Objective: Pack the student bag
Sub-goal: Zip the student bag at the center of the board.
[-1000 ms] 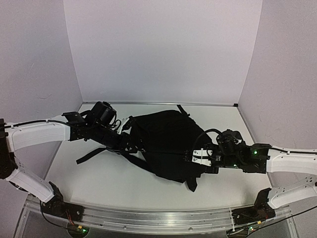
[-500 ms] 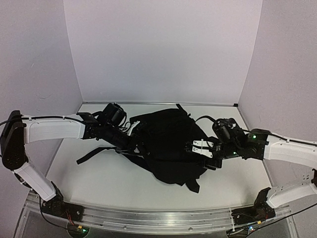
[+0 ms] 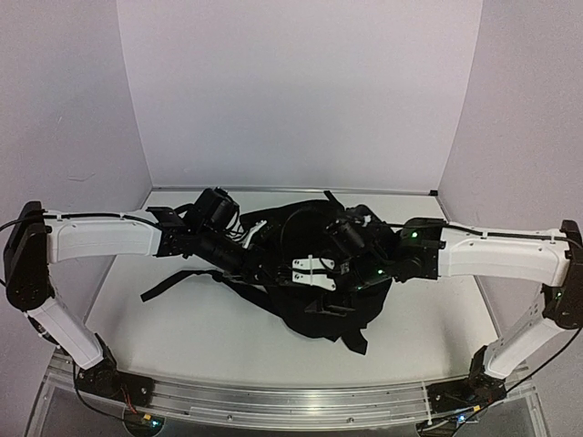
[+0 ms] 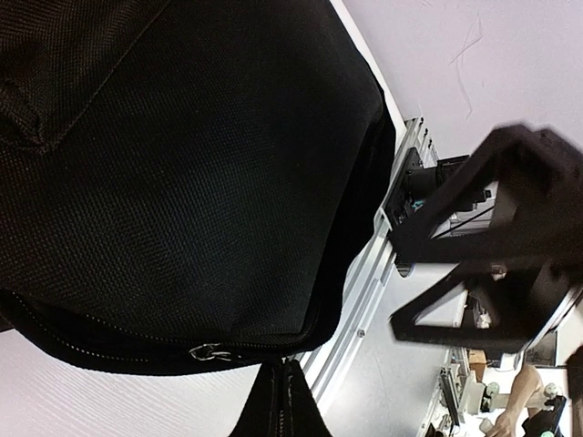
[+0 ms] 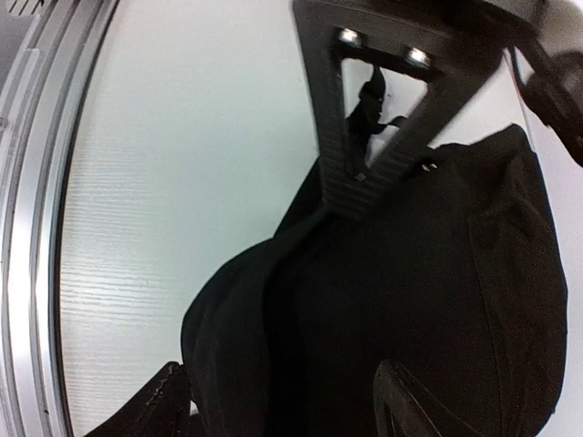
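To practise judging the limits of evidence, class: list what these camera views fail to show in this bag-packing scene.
- Top view: the contents of the student bag, hidden under its black fabric.
- Top view: the fingertips of the left gripper, lost black-on-black against the bag; what they pinch is unclear.
- Left wrist view: most of the bag, cut off by the top and left edges.

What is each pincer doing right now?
Left pincer: closed, pinching the edge of the large soft black fabric backpack.
Right pincer: open over that backpack, holding nothing.
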